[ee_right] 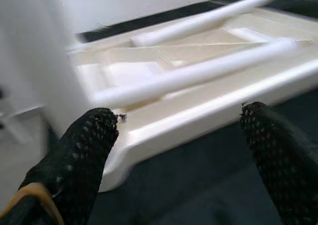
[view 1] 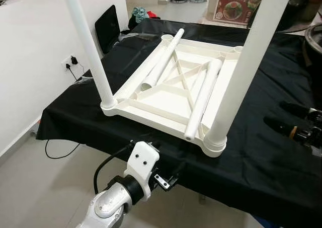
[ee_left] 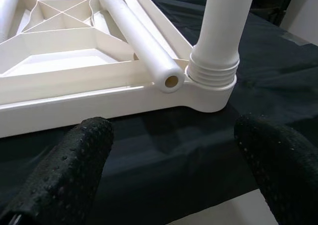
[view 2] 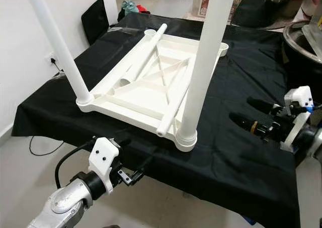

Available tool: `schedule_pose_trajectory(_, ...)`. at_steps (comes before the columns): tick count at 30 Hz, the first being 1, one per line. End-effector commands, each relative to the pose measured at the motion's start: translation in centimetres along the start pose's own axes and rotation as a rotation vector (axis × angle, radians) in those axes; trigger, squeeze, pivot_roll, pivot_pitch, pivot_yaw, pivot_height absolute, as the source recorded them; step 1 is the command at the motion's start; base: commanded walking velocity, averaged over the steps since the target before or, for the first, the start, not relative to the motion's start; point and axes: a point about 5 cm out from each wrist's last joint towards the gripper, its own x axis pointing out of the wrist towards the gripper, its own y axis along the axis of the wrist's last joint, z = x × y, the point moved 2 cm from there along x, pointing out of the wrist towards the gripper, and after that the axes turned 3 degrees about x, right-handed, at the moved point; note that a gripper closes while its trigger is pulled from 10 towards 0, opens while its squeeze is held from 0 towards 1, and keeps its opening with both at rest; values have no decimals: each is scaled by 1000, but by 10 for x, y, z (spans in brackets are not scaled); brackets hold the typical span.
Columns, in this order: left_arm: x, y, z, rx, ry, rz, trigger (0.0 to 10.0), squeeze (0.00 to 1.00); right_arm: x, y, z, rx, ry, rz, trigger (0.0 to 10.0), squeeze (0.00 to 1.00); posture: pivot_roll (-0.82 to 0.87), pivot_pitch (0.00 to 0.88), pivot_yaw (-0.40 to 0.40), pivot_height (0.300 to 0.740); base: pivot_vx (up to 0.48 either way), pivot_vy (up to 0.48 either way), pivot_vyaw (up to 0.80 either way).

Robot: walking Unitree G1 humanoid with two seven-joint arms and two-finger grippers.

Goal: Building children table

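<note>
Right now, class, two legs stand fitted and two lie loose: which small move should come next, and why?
Probably the right gripper, open beside the tabletop, should reach for the nearer loose leg; both far sockets look unfilled.

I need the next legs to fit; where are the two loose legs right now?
Both loose legs lie inside the upturned tabletop on the black cloth, between the two standing legs.

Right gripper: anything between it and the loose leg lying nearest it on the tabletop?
Partly. The right gripper, jaws open, sits over the black cloth to the right of the upturned tabletop. The upright leg at the near right corner stands beside the loose leg, close to the approach.
</note>
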Motion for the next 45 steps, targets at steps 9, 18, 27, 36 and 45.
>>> schedule_pose_trajectory(9, -3, -5, 2, 16, -3, -21, 10000, 0, 6, 1, -20, 26, 201, -10, 10000, 0, 122, 148, 1, 740, 0, 0, 0)
schedule_pose_trajectory(18, -3, -6, 2, 22, -7, -15, 10000, 0, 31, 18, -38, -7, 316, 58, 10000, 0, 123, 142, -1, 740, 0, 0, 0)
schedule_pose_trajectory(27, -3, -6, 4, 22, -6, -12, 10000, 0, 54, 21, -52, -9, 377, 98, 10000, 0, 123, 134, -2, 740, 0, 0, 0)
schedule_pose_trajectory(36, -3, -5, 4, 22, -8, -9, 10000, 0, 77, 25, -59, -10, 389, 137, 10000, 0, 126, 139, -9, 740, 0, 0, 0)
schedule_pose_trajectory(45, -3, -4, 4, 23, -3, -5, 10000, 0, 94, 26, -63, 2, 383, 169, 10000, 0, 127, 146, -8, 740, 0, 0, 0)
